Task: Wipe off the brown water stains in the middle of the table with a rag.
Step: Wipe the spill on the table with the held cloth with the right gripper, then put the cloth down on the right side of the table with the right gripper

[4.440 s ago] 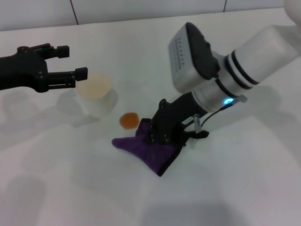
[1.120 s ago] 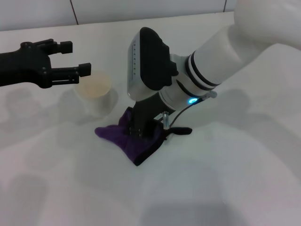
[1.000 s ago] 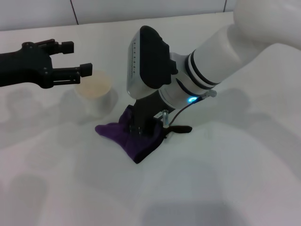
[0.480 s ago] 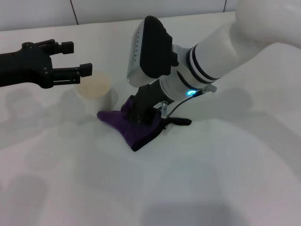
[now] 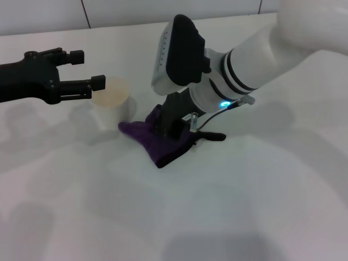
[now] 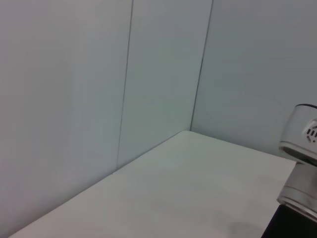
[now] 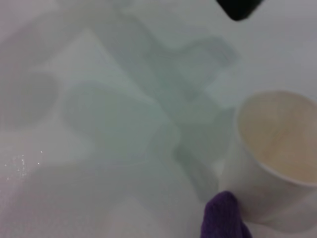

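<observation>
The dark purple rag lies bunched on the white table, just right of a pale cup. My right gripper presses down on the rag's far end and is shut on it. The rag's black loop trails to the right. The brown water stains show in no view; the spot where the rag and gripper rest is covered. The right wrist view catches only the rag's purple tip beside the cup. My left gripper hovers open at the far left, above and behind the cup, holding nothing.
A pale translucent cup with a beige rim stands upright immediately left of the rag, and fills the right wrist view's corner. The left wrist view shows the wall panels and the table's far edge.
The right gripper has dragged the rag away from me and slightly left, close to the cup. The orange-brown blot seen beside the rag earliest is no longer visible. The left arm barely moved.
</observation>
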Robot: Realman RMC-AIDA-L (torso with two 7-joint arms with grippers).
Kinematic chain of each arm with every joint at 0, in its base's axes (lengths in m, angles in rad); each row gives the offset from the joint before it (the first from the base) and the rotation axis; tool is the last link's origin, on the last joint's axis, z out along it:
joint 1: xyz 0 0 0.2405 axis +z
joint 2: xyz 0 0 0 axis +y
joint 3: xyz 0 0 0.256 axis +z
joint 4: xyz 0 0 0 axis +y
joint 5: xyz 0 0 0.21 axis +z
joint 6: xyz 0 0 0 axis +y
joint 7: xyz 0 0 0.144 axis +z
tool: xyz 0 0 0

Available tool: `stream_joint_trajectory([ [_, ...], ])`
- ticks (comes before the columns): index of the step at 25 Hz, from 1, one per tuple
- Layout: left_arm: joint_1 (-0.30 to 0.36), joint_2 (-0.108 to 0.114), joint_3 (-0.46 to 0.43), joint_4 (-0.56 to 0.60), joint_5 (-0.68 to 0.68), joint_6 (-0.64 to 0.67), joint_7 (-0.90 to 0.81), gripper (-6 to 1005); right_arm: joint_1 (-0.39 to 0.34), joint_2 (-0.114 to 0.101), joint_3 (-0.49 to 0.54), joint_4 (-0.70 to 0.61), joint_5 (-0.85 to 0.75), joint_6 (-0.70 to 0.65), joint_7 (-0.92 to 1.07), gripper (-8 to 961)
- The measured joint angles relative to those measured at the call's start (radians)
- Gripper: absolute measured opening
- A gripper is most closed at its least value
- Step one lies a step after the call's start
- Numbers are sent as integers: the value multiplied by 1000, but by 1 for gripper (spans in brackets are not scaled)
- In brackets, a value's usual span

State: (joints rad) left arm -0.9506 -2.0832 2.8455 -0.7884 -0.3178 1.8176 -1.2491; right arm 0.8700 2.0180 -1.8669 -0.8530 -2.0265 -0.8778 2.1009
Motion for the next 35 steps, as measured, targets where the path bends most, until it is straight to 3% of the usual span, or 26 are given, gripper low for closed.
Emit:
stream_joint_trajectory([
  [14,3,0,0,0,-1,-6,1,861,-84,-6,76,-41,-24,-15,-8,97],
  [26,5,0,0,0,-1,-22,2,861,-270,-9,224,-191,-27,-103,-80,106],
  [35,18,0,0,0,-2,-31,4,861,-351,-12,262,-224,-26,-140,-100,113],
])
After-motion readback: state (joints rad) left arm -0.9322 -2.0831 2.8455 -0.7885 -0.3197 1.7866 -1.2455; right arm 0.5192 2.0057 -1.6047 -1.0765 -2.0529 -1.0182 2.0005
